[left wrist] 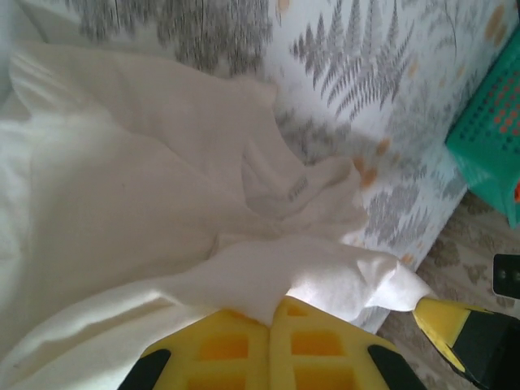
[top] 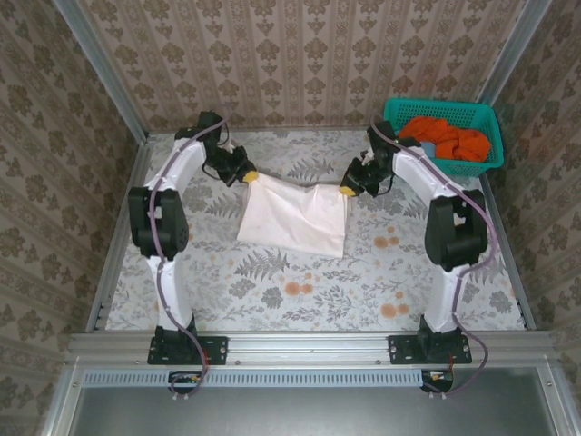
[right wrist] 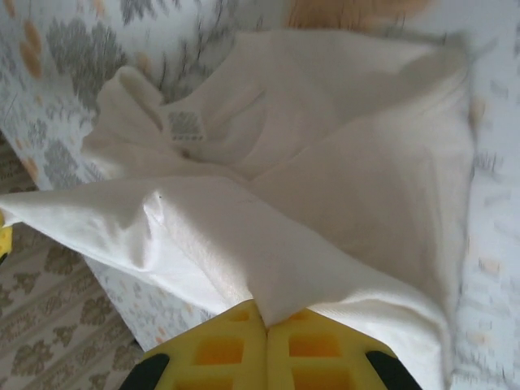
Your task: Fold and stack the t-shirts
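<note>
left fingers (left wrist: 242, 345), right fingers (right wrist: 231, 348) tight on t-shirt (top: 295, 218)

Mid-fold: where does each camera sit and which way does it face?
Top external: fixed above and behind the bases, looking down on the table; shows left arm, right arm, cream t-shirt, teal basket of orange shirts.
Left wrist: on the left gripper, facing along its shut yellow fingers across the clamped shirt toward the basket.
Right wrist: on the right gripper, shut too, facing over the shirt's neck label.
Shared: both wrist views show that t-shirt, pinched at a far corner.
</note>
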You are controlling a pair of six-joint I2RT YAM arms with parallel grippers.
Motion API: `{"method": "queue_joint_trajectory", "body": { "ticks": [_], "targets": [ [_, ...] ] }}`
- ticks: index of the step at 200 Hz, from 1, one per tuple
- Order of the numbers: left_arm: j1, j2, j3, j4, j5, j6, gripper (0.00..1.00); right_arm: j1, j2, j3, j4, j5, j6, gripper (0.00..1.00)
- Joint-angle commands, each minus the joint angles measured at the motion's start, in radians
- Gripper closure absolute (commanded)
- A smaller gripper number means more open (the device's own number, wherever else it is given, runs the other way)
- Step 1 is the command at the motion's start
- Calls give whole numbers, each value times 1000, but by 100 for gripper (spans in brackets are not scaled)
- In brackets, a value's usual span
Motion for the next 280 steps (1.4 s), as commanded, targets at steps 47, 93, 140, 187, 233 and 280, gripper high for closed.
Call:
{"method": "queue_joint_trajectory", "body": {
  "ticks": [47, 93, 140, 187, 233, 280],
  "targets": [
    [56, 286, 330, -2, -123, -126, 55, -30, 424, 604, -295, 75, -23, 49],
    [46, 97, 224, 22, -260, -49, 50, 9, 262, 537, -244, 73, -100, 47],
    [-78, -27, -14, 69, -136, 92, 62, 158, 10, 10, 119, -54, -64, 66],
    [-148, -53, -298, 131, -111, 178, 67, 242, -20, -305, 325, -83, 21, 70],
    [-149, -99, -544, 128, -173, 277, 68, 246, -14, -472, 307, -28, -69, 77],
    [-156, -318, -822, 88, -160, 272, 67, 253, -170, -723, 350, -1, -159, 78]
  ]
}}
